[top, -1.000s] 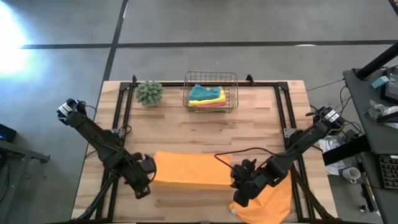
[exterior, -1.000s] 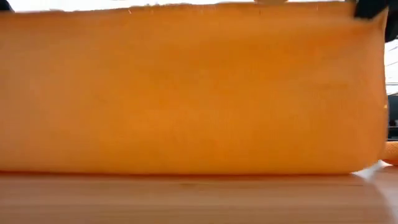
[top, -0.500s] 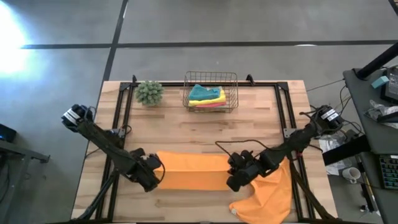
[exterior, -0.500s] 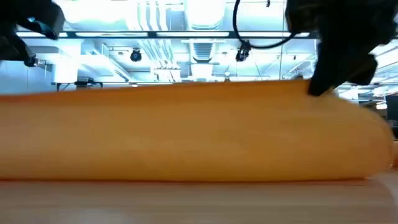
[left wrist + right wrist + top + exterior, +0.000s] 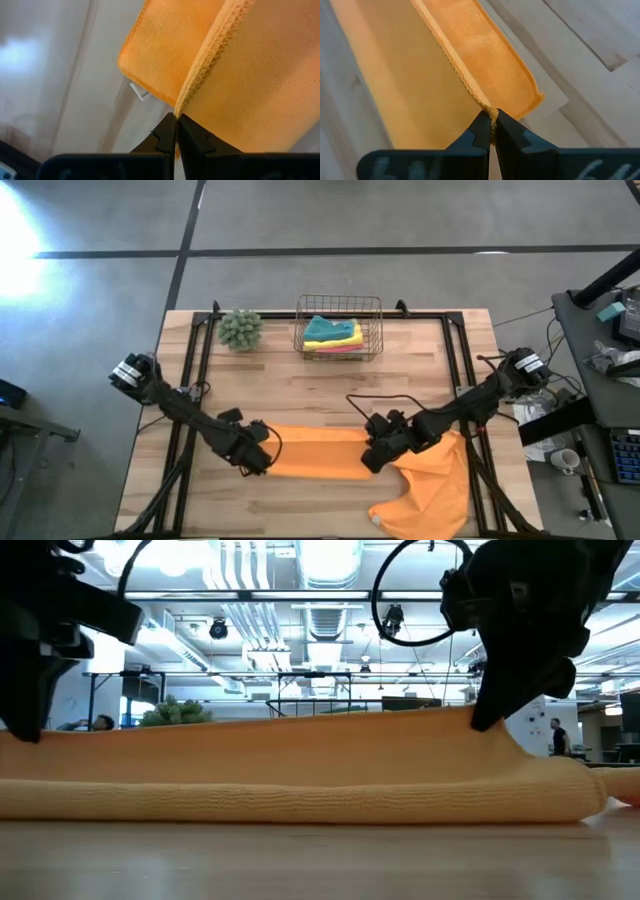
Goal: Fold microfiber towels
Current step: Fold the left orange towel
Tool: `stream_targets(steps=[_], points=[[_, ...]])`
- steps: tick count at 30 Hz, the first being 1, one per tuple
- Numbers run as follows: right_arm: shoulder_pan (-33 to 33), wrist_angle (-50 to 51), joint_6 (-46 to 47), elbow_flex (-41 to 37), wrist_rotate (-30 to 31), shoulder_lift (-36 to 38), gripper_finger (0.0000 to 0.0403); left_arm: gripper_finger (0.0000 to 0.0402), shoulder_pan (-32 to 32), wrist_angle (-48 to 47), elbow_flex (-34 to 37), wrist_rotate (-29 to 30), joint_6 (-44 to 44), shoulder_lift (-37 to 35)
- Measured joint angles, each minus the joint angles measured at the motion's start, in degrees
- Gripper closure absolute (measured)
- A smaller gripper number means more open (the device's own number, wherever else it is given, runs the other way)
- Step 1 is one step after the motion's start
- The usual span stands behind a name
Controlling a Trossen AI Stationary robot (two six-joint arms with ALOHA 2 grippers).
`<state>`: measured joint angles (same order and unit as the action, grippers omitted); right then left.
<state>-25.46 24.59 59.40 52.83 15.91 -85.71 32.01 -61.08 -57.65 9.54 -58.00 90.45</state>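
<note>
left claw [image 5: 262, 463] and right claw [image 5: 372, 458] each pinch the folded orange towel's [image 5: 315, 453] edge low over the table [image 5: 300, 395].

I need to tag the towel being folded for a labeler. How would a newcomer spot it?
On the wooden table, look at the near edge, opposite the wire basket. The orange towel stretches flat between the left pincer and right pincer, unlike the crumpled orange one beside it.

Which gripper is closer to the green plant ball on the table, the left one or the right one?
Left. The left gripper grips the orange towel just front-right of the plant ball; the right gripper holds the towel's other end, farther right.
</note>
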Motion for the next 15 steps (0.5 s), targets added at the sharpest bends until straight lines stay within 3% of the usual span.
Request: stream_targets(steps=[9,15], points=[[0.56,-0.1,3.29,-2.7,0.62,0.0,0.0394,0.0402,-4.36,0.68,0.0,0.2,6.59,0.09],[0.63,-2.58,0.82,-2.77,0.83,0.0,0.0394,0.0402,-5.9,0.58,0.0,-2.58,7.86,0.07]])
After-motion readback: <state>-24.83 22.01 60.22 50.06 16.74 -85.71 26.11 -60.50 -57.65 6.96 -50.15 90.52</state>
